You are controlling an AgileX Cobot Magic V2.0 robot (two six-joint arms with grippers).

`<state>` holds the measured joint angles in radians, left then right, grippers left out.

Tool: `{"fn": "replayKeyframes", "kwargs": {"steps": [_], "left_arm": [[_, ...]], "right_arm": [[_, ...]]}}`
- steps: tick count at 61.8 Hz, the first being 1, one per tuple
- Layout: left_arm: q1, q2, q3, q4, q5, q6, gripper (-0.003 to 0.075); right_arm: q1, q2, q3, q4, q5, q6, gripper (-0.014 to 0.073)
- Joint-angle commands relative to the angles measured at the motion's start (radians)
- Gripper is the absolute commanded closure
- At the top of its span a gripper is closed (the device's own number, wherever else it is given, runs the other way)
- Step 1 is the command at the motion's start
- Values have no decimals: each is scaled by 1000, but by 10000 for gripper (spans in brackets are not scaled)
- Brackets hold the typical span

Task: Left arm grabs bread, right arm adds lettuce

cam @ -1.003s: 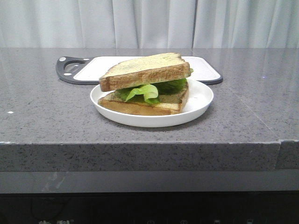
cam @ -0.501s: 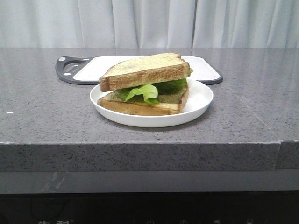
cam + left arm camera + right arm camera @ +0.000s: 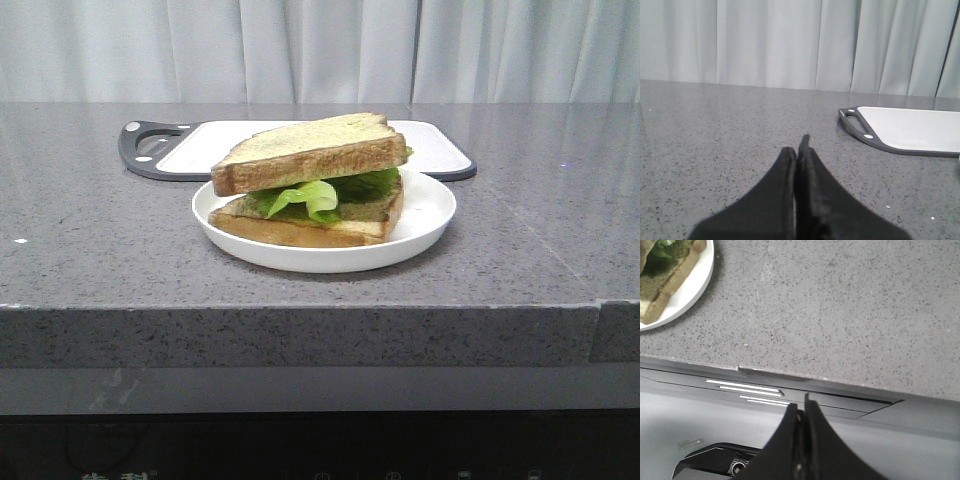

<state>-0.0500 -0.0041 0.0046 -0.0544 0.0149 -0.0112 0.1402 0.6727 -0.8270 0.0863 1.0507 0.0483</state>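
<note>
A white plate [image 3: 425, 215] sits mid-counter. On it lies an olive-tinted slice [image 3: 300, 228], the green lettuce [image 3: 312, 196] on top of that, and the cream-yellow bread [image 3: 305, 152] resting tilted on the lettuce. Neither arm shows in the front view. My left gripper [image 3: 798, 148] is shut and empty, low over bare counter, with the cutting board off to one side. My right gripper [image 3: 800, 404] is shut and empty, past the counter's front edge; the plate [image 3: 690, 287] and the olive-tinted slice [image 3: 662, 285] show at one corner of its view.
A white cutting board [image 3: 430, 145] with a dark grey rim and handle [image 3: 150, 145] lies behind the plate; it also shows in the left wrist view [image 3: 915, 130]. The grey stone counter [image 3: 100, 250] has a front edge [image 3: 815, 375]. Pale curtains hang behind.
</note>
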Motion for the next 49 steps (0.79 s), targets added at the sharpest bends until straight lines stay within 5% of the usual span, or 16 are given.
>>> {"fn": "replayKeyframes", "kwargs": {"steps": [1, 49], "left_arm": [[2, -19, 6, 1, -86, -11, 741], [2, -19, 6, 1, -86, -11, 741]], "right_arm": [[1, 0, -24, -1, -55, -1, 711], [1, -1, -15, -22, -77, -13, 711]]}}
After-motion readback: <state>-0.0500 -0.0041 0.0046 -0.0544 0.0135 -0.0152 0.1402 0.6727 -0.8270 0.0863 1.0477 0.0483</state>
